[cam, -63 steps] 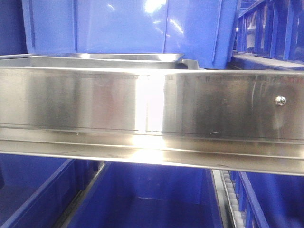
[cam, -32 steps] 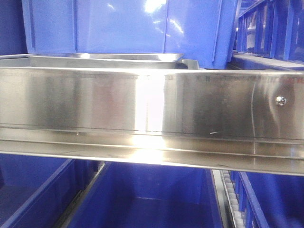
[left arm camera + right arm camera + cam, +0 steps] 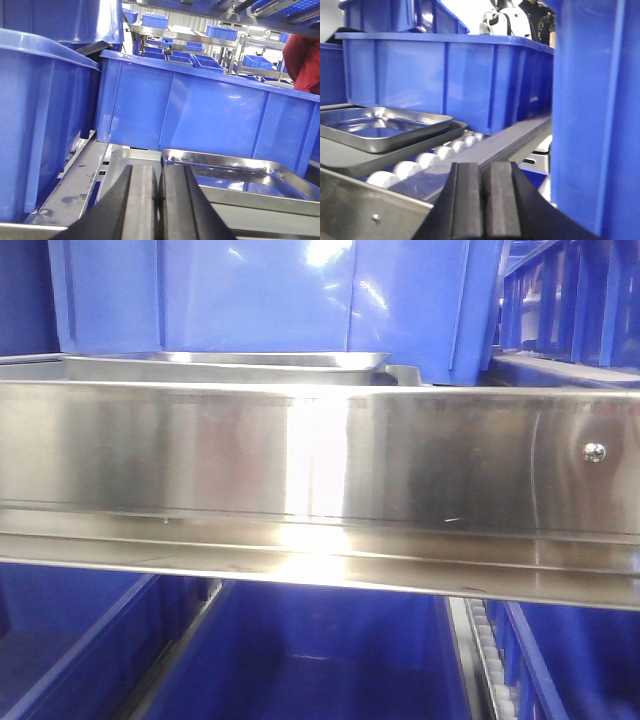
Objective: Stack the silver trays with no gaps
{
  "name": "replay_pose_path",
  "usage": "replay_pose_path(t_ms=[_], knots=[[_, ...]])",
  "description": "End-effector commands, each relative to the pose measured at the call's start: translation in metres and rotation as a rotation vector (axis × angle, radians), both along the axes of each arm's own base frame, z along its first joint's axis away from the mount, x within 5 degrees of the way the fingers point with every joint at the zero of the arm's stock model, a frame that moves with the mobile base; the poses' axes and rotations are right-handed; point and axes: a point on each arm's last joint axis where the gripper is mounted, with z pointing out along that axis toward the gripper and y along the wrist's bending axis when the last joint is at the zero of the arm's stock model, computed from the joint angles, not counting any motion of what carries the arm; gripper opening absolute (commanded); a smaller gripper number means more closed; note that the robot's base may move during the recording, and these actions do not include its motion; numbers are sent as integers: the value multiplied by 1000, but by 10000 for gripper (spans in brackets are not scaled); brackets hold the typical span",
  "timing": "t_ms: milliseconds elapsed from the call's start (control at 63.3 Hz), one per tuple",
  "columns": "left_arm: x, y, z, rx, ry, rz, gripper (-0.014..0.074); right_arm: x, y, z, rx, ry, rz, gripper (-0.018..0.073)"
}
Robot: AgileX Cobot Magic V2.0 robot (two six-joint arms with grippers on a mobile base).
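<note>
A shiny silver tray lies flat in a wider, duller grey tray on white rollers. The left wrist view has the silver tray just right of and beyond my left gripper, with the grey tray beneath. The left gripper is shut with nothing between its fingers, low in front of the tray's near left corner. My right gripper is also shut and empty, off to the right of the trays above the steel rail. From the front only the tray's rim shows above the rail.
Large blue bins stand close behind the trays, with another bin at the left and one hard against my right gripper. More blue bins sit on the shelf below the rail. People stand in the far background.
</note>
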Motion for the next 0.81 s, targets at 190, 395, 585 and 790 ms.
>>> replay_pose_path(t_ms=[190, 395, 585, 790], knots=[[-1, 0, 2, -6, -18, -3, -6, 1, -5, -4, -11, 45, -63, -79], [-1, 0, 2, -6, -18, -3, -6, 2, -13, -15, -18, 166, -151, -79], [-1, 0, 2, -6, -18, -3, -6, 1, -6, -17, -178, 154, -62, -79], [-1, 0, 2, -6, -18, -3, -6, 0, -2, -12, -66, 121, -23, -79]])
